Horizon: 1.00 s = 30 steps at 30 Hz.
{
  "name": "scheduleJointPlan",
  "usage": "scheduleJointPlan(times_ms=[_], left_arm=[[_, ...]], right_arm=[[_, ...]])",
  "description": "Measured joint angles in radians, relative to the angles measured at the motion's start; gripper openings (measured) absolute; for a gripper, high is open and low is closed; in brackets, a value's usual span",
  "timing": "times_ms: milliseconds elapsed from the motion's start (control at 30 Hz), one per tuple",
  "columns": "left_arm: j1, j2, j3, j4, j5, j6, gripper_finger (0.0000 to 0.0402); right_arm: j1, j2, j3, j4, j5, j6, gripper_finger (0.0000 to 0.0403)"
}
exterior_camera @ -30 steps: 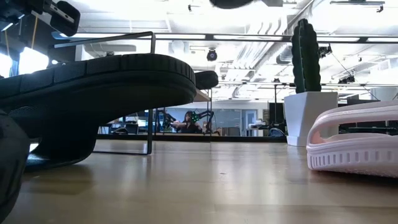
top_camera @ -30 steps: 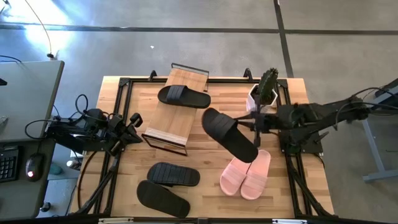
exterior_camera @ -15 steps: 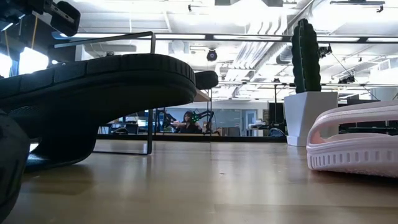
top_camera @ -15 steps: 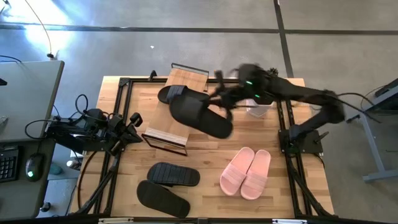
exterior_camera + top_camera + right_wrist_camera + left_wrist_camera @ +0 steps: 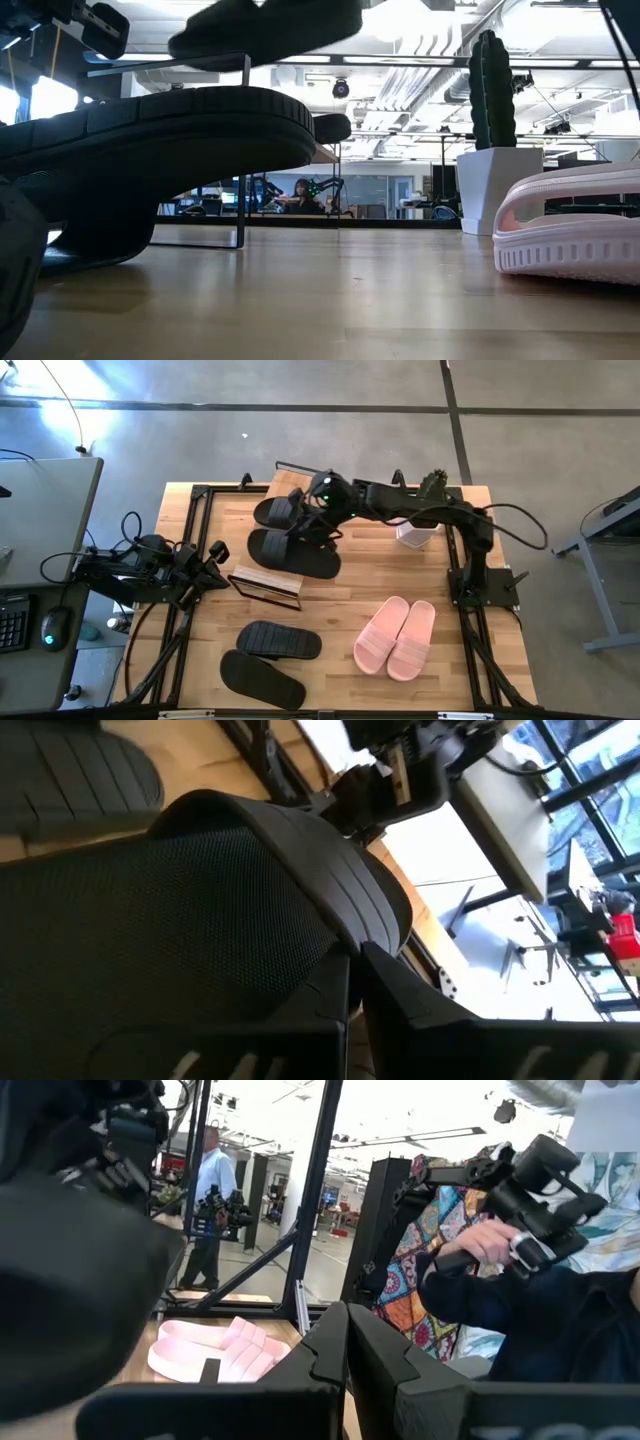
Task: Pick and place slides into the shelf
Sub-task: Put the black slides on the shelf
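Across the butcher-block table (image 5: 330, 595), your largest piece is the shelf (image 5: 285, 535), a slanted rack of pale wooden boards in a thin black frame, partly covered from above by the right arm. On its upper board you see one black slide (image 5: 272, 512), half hidden behind the right gripper (image 5: 318, 520), whose fingers are clamped on the strap of a second black slide (image 5: 293, 553) held over the lower board; whether its sole touches the wood you cannot tell. In the right wrist view that strap shows grooved lines, and the footbed a fine mesh texture. Near the front edge lie two more black slides (image 5: 270, 658), soles up, and the smooth pink pair (image 5: 396, 637) sits side by side. Your left gripper (image 5: 213, 565) waits closed and empty at the table's left side.
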Motion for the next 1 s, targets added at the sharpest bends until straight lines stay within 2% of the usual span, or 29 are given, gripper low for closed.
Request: scheduleJointPlan(times_ms=[667, 1000], left_arm=[[0.0, 0.0, 0.0, -0.002, 0.001, 0.0, 0.0001], [0.0, 0.0, 0.0, -0.002, 0.0, 0.0, 0.0001]], right_arm=[[-0.096, 0.112, 0.0, 0.151, -0.104, -0.027, 0.0], [-0.096, 0.159, -0.001, 0.192, -0.096, -0.038, 0.0]])
